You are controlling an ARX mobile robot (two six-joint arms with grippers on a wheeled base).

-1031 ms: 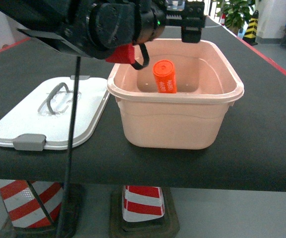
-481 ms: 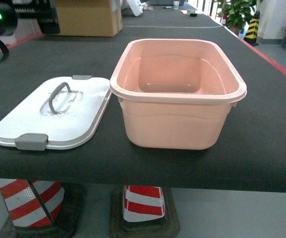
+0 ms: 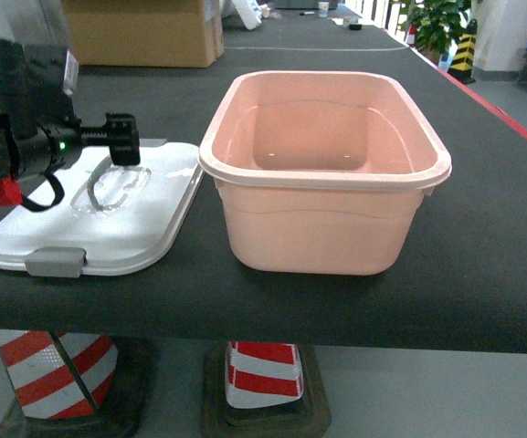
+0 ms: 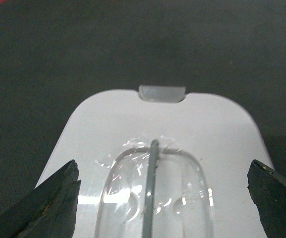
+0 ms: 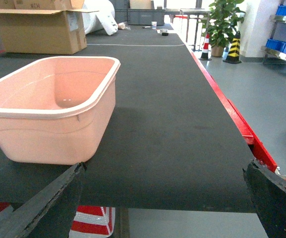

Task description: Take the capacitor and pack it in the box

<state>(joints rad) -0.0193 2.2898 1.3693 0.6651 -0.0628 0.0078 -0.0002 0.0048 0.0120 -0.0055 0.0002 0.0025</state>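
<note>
The box [image 3: 318,228] is a pale pink tub standing open in the middle of the black table; what shows of its inside is bare. No capacitor shows in any view. Its white lid [image 3: 144,219] lies flat to the left, grey handle [image 3: 108,178] up. My left gripper [image 3: 121,141] hovers just above the lid. In the left wrist view it [image 4: 165,198] is open, its fingers wide on either side of the handle [image 4: 152,188], holding nothing. My right gripper [image 5: 167,198] is open and empty at the table's near edge, right of the box [image 5: 48,114].
A brown cardboard carton [image 3: 144,32] stands at the back left. Red-and-white cones [image 3: 263,374] stand under the table's front edge. The table's right side ends in a red rim [image 5: 232,114]. A grey latch [image 3: 55,263] sticks out of the lid's near end.
A second ago my left arm was over the box with an orange cylinder showing inside. The arm has since swung left and come down over the lid; the cylinder no longer shows.
</note>
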